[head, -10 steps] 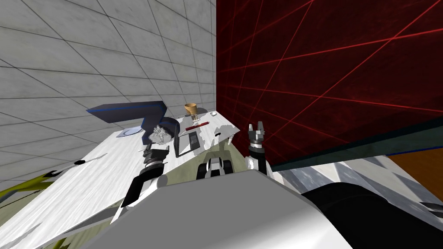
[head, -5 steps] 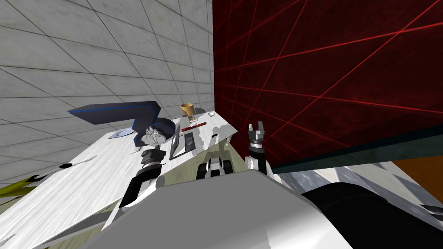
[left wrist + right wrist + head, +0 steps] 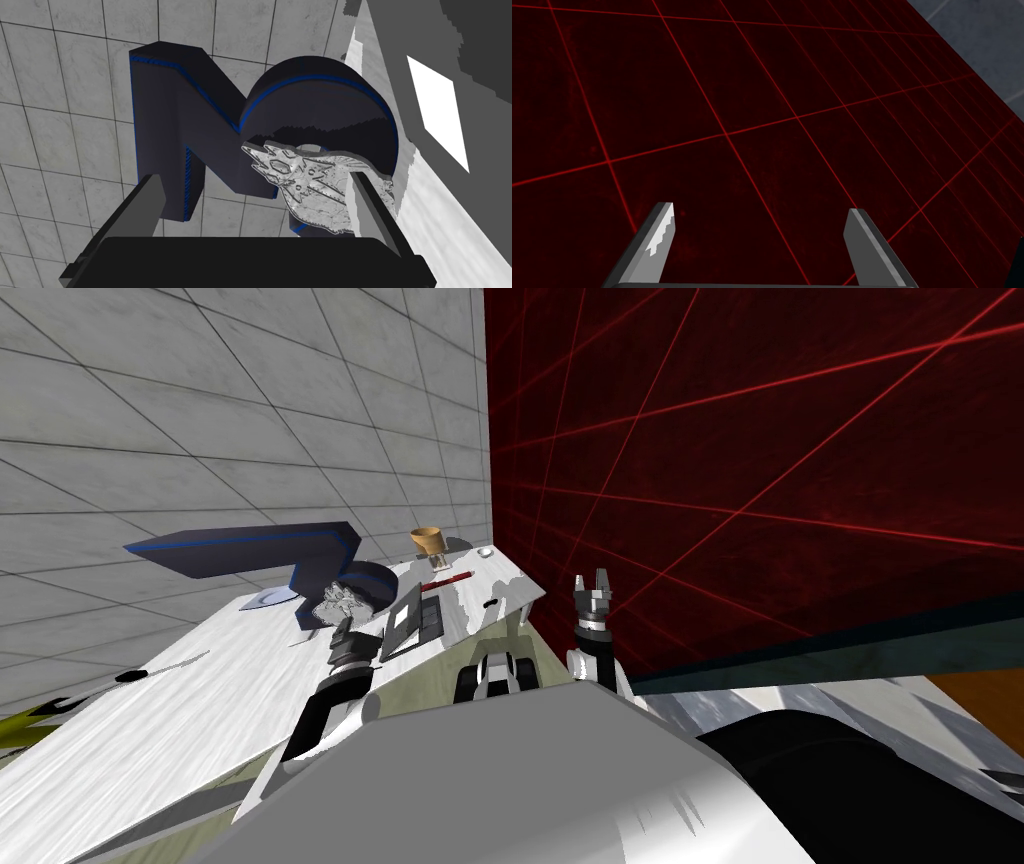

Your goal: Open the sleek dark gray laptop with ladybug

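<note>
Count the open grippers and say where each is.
2. The left gripper is open at the silvery ornament by the dark blue-edged block; the right gripper is open, raised beside the red wall.

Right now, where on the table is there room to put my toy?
The wide bare stretch of white table between the black-handled utensil and the laptop. The far end is crowded: dark blue angular object, silver ornament, red stick, tan cup.

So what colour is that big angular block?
The block is near-black with bright blue edge lines; left wrist view shows it best.
</note>
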Controlling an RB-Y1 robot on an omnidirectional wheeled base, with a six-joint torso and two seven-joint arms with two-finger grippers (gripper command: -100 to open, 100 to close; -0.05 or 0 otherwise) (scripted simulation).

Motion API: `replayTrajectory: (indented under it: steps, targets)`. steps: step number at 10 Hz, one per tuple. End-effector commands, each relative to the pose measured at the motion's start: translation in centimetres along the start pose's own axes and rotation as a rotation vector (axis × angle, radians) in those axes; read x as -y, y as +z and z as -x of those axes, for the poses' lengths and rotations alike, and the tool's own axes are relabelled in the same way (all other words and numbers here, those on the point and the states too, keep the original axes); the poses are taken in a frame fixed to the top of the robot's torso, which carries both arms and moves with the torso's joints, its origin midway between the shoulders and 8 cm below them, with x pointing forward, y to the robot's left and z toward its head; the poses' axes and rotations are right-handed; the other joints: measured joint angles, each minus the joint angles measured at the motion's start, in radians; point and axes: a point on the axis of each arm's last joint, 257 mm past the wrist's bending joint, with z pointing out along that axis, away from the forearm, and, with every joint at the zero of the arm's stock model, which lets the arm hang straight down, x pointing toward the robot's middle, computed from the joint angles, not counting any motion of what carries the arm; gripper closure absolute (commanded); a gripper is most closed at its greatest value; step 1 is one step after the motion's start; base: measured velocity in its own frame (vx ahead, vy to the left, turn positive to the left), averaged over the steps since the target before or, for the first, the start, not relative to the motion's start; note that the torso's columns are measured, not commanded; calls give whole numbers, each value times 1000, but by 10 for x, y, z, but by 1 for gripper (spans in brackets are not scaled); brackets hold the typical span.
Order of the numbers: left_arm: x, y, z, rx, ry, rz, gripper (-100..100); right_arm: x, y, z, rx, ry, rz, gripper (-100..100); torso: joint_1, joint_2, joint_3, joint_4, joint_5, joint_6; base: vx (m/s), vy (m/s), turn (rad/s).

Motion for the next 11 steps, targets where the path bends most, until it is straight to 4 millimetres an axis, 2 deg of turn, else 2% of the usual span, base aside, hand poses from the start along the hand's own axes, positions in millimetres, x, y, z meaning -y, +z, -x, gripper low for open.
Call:
replayTrajectory:
  steps: [1,11]
  targets:
    - [-10,4,0,-7,21,-1,-100,0,0,0,0,0,0,0,-2,0,0,0,-1,0,-6,-34,13]
    - [-47,16,-7,-30,80,6,-100,0,0,0,0,0,0,0,-2,-1,-1,0,-1,0,0,-32,11]
